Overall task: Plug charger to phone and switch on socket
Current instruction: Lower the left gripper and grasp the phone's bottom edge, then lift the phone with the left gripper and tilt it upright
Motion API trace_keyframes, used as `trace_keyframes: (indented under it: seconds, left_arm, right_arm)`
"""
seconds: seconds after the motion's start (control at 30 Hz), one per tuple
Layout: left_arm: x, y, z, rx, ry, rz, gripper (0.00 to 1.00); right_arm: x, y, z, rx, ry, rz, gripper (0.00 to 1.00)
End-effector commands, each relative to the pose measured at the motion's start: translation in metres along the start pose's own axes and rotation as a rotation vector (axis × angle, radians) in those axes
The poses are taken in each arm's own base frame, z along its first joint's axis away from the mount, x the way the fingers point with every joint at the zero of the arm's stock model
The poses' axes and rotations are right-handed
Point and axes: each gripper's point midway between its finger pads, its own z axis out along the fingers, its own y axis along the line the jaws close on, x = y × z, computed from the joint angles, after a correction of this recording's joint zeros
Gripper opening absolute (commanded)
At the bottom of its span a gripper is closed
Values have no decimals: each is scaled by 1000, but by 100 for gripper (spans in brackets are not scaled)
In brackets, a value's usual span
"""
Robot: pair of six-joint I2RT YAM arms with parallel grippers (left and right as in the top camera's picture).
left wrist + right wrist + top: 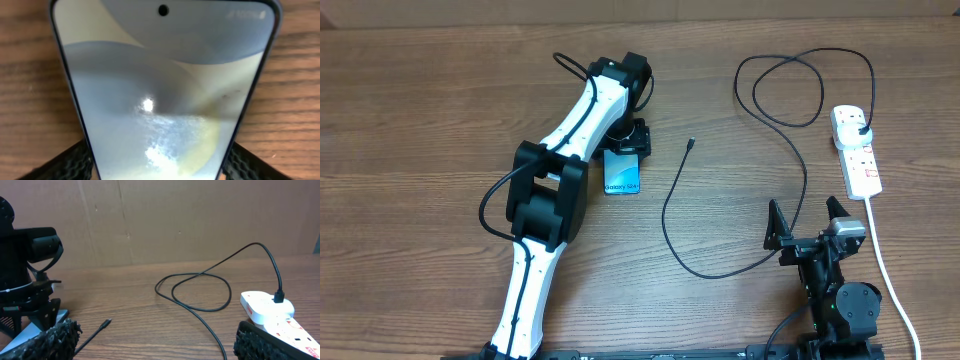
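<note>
The phone (622, 176) lies flat on the wooden table with its screen lit. It fills the left wrist view (160, 90). My left gripper (625, 142) sits over its far end, with one finger against each long edge (157, 155). The charger (720, 272), a thin black cable, loops across the table. Its small plug tip (691, 142) lies loose to the right of the phone (105, 323). Its black plug (861, 127) sits in the socket (857, 152), a white power strip. My right gripper (810, 226) is open and empty near the front edge (155, 342).
The power strip's thick white cord (885, 265) runs toward the front edge, right of my right arm. A brown cardboard wall (175, 220) stands behind the table. My left arm (555, 190) stretches diagonally across the left half.
</note>
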Motion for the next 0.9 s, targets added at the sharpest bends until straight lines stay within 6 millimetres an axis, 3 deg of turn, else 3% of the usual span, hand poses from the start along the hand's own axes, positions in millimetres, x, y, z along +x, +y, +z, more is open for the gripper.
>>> trace_keyframes:
  seconds: [0.0,0.33,0.53,0.73,0.87]
  left_arm:
    - [-1,-5,-11,45,28,-19,66]
    - [16,-1,-18,42,104,-16,75]
    - [43,-6,-25,137,255,-53,75]
    - [74,-29,-52,408,469,-73,71]
    - [70,-50,-77,652,525,-95,70]
  right_arm:
    - [2,0,0,-4,-2,-4,100]
    - [2,0,0,-4,-2,-4,100]
    - [2,0,0,-4,-2,-4,100]
    - [2,0,0,-4,-2,-4,100]
    - [2,0,0,-4,-3,-4,100]
